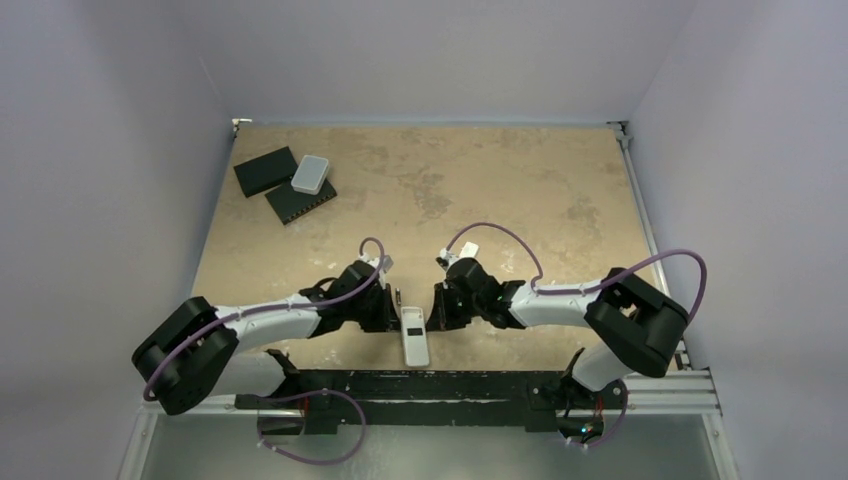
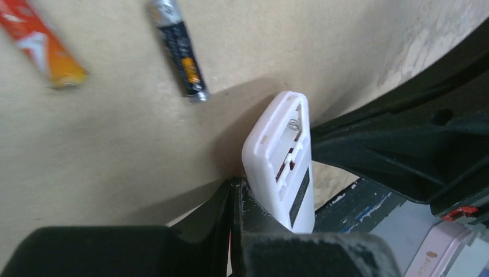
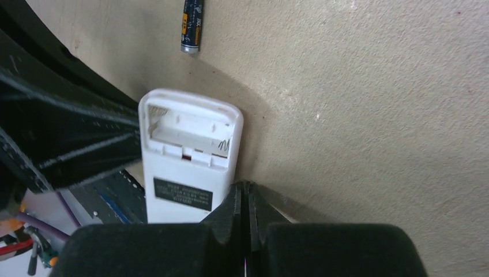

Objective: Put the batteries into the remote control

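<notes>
Surface: tan mottled tabletop (image 1: 480, 190), pale lavender walls on three sides.

Left gripper (image 2: 233, 193): black two-finger claw, jaws pressed together, nothing between them. Tips sit at the left edge of the remote control (image 2: 279, 161). Whether they touch it cannot be told.

Right gripper (image 3: 247, 193): the same, jaws closed and empty, tips just beside the remote's right edge.

The remote is a small white plastic bar lying back-up between the two claws at the near table edge. A dark label rectangle faces up. The battery bay is uncovered and empty, and a spring contact (image 3: 224, 145) shows inside it.

Batteries: a dark grey-black thin cylinder (image 2: 180, 49) lies on the table just past the remote's far end. A reddish-orange cylinder (image 2: 43, 43) lies near it, further to the side. They do not touch each other or the remote.

Step, as judged: the bay is open and loading has not started.

Next move calls for one claw to open, reach past the remote and pinch the dark cell across its body. It must then match the cell's flat end to the spring, while the other claw steadies the bar against sliding.
</notes>
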Controlling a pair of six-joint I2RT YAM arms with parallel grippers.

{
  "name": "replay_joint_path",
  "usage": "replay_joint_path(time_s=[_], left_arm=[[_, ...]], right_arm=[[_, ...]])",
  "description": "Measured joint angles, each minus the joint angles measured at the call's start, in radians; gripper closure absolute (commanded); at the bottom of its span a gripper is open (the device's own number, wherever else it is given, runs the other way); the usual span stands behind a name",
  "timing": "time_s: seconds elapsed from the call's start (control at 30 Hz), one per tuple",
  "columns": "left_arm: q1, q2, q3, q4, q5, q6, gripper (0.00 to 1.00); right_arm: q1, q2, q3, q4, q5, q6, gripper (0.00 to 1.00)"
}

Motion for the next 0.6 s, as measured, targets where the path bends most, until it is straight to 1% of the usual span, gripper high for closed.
replay_joint_path(time_s=[0.13, 0.37, 0.6], left_arm=[[-0.05, 0.03, 0.011, 0.023, 0.005, -0.021, 1.0], [-0.074, 0.048, 0.028, 0.018, -0.01, -0.04, 1.0], [-0.079, 0.052, 0.071, -0.059, -0.072, -0.041, 1.0]], right_arm=[[0.0, -0.005, -0.002, 0.0, 0.008, 0.008, 1.0], [0.0, -0.054, -0.032, -0.015, 0.018, 0.021, 1.0], [0.0, -0.137, -0.034, -0.063, 0.062, 0.025, 1.0]])
